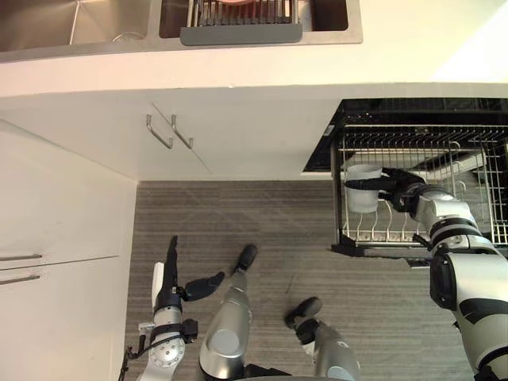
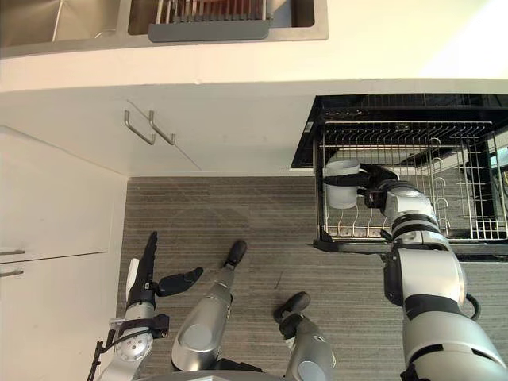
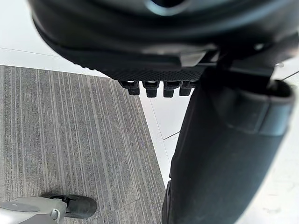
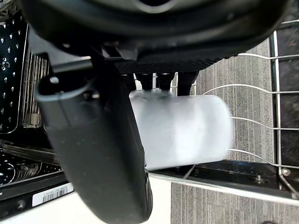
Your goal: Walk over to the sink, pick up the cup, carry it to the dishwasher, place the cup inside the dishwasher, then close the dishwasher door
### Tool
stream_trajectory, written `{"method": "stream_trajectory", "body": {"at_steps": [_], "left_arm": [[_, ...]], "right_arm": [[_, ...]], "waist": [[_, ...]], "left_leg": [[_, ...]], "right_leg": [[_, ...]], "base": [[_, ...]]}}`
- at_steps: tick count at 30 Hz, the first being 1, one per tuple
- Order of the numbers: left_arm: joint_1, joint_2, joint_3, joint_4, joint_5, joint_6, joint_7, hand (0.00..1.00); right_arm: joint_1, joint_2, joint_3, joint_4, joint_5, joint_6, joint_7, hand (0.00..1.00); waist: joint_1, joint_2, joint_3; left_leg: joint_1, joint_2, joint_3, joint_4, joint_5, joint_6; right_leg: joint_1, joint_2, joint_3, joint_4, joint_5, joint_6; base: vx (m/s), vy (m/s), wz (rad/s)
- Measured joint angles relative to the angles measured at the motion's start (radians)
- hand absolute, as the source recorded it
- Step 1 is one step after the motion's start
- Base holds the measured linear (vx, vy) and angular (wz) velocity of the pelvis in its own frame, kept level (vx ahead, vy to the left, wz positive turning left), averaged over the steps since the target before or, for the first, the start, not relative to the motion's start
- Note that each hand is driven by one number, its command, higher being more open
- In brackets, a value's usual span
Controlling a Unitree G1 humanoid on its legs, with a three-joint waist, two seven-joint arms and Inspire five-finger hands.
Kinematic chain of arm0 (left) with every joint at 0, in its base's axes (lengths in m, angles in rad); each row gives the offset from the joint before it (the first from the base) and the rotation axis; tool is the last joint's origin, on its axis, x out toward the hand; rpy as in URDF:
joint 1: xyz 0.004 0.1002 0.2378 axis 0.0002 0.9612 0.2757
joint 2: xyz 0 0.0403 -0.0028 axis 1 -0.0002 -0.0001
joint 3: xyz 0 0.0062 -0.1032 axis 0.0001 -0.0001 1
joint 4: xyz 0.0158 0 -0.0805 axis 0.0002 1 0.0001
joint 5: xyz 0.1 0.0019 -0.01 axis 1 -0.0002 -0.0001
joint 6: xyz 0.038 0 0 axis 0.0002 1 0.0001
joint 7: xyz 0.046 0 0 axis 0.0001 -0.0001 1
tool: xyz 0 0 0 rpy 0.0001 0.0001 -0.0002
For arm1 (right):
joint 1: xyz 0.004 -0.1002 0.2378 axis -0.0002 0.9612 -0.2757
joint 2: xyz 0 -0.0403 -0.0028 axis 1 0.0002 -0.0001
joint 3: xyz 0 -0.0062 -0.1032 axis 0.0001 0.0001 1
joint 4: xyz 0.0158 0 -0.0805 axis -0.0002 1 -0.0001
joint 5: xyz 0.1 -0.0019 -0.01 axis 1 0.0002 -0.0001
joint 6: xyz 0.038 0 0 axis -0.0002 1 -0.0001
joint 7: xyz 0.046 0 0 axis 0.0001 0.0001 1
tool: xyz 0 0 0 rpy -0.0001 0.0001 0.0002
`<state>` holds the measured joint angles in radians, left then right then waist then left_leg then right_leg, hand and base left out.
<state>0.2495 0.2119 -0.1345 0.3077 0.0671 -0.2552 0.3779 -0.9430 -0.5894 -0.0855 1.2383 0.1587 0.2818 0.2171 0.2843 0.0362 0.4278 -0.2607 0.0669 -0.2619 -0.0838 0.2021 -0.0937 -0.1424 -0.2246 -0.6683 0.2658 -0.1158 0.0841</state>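
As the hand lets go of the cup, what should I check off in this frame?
1. Cup gripped by the right hand: no, the fingers are already opening to let it go.
2. Cup within the rack: ok, it is at the rack's left side, inside the wire frame.
3. Cup resting on the rack wires: cannot tell.
4. Rack pulled out of the dishwasher: ok.
5. Left hand away from the rack: ok, it hangs open over the floor by the cabinets.
6. Door free to close: cannot tell.
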Motion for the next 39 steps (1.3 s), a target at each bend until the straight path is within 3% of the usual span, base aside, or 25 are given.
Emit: {"method": "stream_trajectory", "body": {"at_steps": [5, 11, 13, 17, 20, 22, 24, 26, 27, 29, 32, 33, 35, 36, 37, 38, 39], "left_arm": [[0.001, 0.000, 0.001, -0.001, 0.000, 0.000, -0.033, 1.00], [0.012, -0.009, -0.002, 0.050, 0.020, 0.000, -0.068, 1.00], [0.012, -0.021, -0.008, 0.141, 0.033, 0.011, -0.092, 1.00], [0.019, -0.054, 0.073, 0.303, 0.030, 0.023, -0.106, 1.00], [0.063, -0.075, 0.209, 0.407, 0.015, 0.005, -0.102, 1.00], [0.094, -0.074, 0.238, 0.413, 0.007, -0.018, -0.100, 1.00], [0.096, -0.086, 0.248, 0.415, -0.020, -0.033, -0.104, 1.00], [0.095, -0.126, 0.282, 0.418, -0.029, -0.038, -0.116, 1.00], [0.102, -0.170, 0.325, 0.442, -0.029, -0.038, -0.117, 1.00], [0.117, -0.190, 0.349, 0.469, -0.028, -0.032, -0.116, 1.00], [0.145, -0.216, 0.358, 0.493, -0.015, -0.016, -0.111, 1.00], [0.148, -0.224, 0.361, 0.493, -0.006, -0.008, -0.107, 1.00], [0.144, -0.218, 0.363, 0.492, 0.008, 0.000, -0.104, 1.00], [0.139, -0.208, 0.356, 0.488, 0.012, 0.001, -0.105, 1.00], [0.126, -0.191, 0.334, 0.484, 0.012, 0.003, -0.106, 1.00], [0.112, -0.176, 0.321, 0.484, 0.012, 0.006, -0.106, 1.00], [0.083, -0.156, 0.320, 0.485, 0.012, 0.009, -0.106, 1.00]], "right_arm": [[0.017, 0.000, -0.027, -0.022, 0.005, -0.002, -0.012, 1.00], [0.117, 0.000, -0.026, -0.136, 0.017, -0.070, -0.022, 1.00], [0.201, 0.001, -0.011, -0.269, 0.032, -0.118, -0.028, 1.00], [0.417, 0.045, -0.027, -0.649, 0.147, -0.133, -0.025, 1.00], [0.667, 0.198, -0.064, -0.979, 0.167, -0.131, -0.029, 1.00], [0.781, 0.241, -0.065, -1.118, 0.149, -0.128, -0.027, 1.00], [0.906, 0.253, -0.117, -1.282, 0.121, -0.127, -0.017, 1.00], [0.940, 0.252, -0.189, -1.354, 0.123, -0.127, 0.000, 1.00], [0.935, 0.250, -0.243, -1.377, 0.135, -0.132, 0.006, 1.00], [0.932, 0.253, -0.269, -1.399, 0.155, -0.140, 0.005, 1.00], [0.942, 0.306, -0.304, -1.497, 0.215, -0.187, -0.012, 1.00], [0.956, 0.331, -0.309, -1.533, 0.247, -0.220, -0.030, 1.00], [0.968, 0.385, -0.311, -1.575, 0.254, -0.261, -0.056, 1.00], [0.980, 0.413, -0.311, -1.594, 0.253, -0.287, -0.068, 1.00], [1.017, 0.427, -0.316, -1.624, 0.251, -0.302, -0.073, 1.00], [1.042, 0.431, -0.321, -1.641, 0.250, -0.305, -0.073, 1.00], [1.082, 0.430, -0.328, -1.677, 0.239, -0.305, -0.079, 1.00]], "waist": [[0.002, -0.001, 0.000], [-0.020, -0.013, -0.033], [-0.049, -0.016, -0.059], [-0.091, -0.024, -0.121], [-0.132, -0.039, -0.199], [-0.154, -0.032, -0.217], [-0.199, -0.016, -0.232], [-0.225, 0.002, -0.244], [-0.220, 0.022, -0.260], [-0.215, 0.012, -0.272], [-0.230, -0.006, -0.273], [-0.239, -0.010, -0.271], [-0.255, -0.016, -0.268], [-0.272, -0.021, -0.268], [-0.305, -0.018, -0.275], [-0.320, -0.019, -0.275], [-0.344, -0.034, -0.278]], "left_leg": [[0.005, -0.001, -0.002, -0.001, 0.001, 0.001], [0.040, 0.002, 0.023, -0.002, 0.000, 0.002], [0.066, 0.004, 0.061, -0.002, -0.001, 0.003], [0.117, 0.005, 0.126, -0.002, -0.018, 0.013], [0.164, 0.010, 0.159, -0.003, -0.047, 0.018], [0.174, 0.010, 0.171, -0.007, -0.064, 0.030], [0.156, 0.031, 0.362, -0.005, -0.088, 0.083], [0.147, 0.043, 0.463, 0.010, -0.081, 0.092], [0.147, 0.048, 0.464, 0.024, -0.035, 0.061], [0.162, 0.022, 0.463, 0.019, -0.044, 0.069], [0.202, -0.025, 0.465, -0.003, -0.058, 0.083], [0.216, -0.034, 0.462, -0.005, -0.065, 0.090], [0.240, -0.042, 0.460, -0.006, -0.078, 0.099], [0.254, -0.041, 0.447, -0.002, -0.084, 0.107], [0.254, -0.030, 0.395, -0.003, -0.084, 0.113], [0.249, -0.024, 0.366, -0.006, -0.082, 0.116], [0.238, -0.018, 0.326, -0.007, -0.077, 0.120]], "right_leg": [[0.008, -0.001, -0.004, 0.000, 0.000, 0.000], [0.060, 0.014, -0.006, -0.052, 0.023, 0.006], [0.099, 0.032, 0.009, -0.122, 0.061, 0.010], [0.144, 0.055, 0.060, -0.197, 0.104, 0.010], [0.189, 0.066, 0.087, -0.231, 0.106, 0.013], [0.210, 0.067, 0.078, -0.239, 0.101, 0.021], [0.241, 0.049, -0.008, -0.261, 0.120, 0.029], [0.259, 0.028, -0.060, -0.253, 0.118, 0.046], [0.272, 0.016, -0.073, -0.237, 0.109, 0.062], [0.284, -0.012, -0.074, -0.227, 0.103, 0.078], [0.270, -0.098, -0.053, -0.099, 0.057, 0.099], [0.253, -0.132, -0.034, -0.016, 0.049, 0.091], [0.199, -0.175, 0.029, 0.145, 0.044, -0.011], [0.154, -0.176, 0.153, 0.236, 0.071, -0.060], [0.123, -0.130, 0.295, 0.267, 0.033, -0.054], [0.124, -0.079, 0.357, 0.238, -0.012, -0.035], [0.126, 0.012, 0.440, 0.150, -0.064, -0.026]], "base": [[-0.05, -0.029, 0.02], [-0.04, -0.023, -0.01], [-0.05, 0.005, -0.22], [-0.02, 0.008, -0.42], [0.03, -0.017, -0.27], [-0.01, -0.019, 0.10], [-0.02, 0.029, 0.93], [0.04, 0.129, 1.00], [0.05, 0.168, 0.56], [0.07, 0.138, 0.20], [0.10, 0.123, 0.11], [0.09, 0.097, 0.10], [0.09, 0.102, 0.07], [0.11, 0.097, 0.45], [0.10, 0.048, 0.74], [0.09, -0.059, 1.13], [0.06, -0.122, 0.89]]}}
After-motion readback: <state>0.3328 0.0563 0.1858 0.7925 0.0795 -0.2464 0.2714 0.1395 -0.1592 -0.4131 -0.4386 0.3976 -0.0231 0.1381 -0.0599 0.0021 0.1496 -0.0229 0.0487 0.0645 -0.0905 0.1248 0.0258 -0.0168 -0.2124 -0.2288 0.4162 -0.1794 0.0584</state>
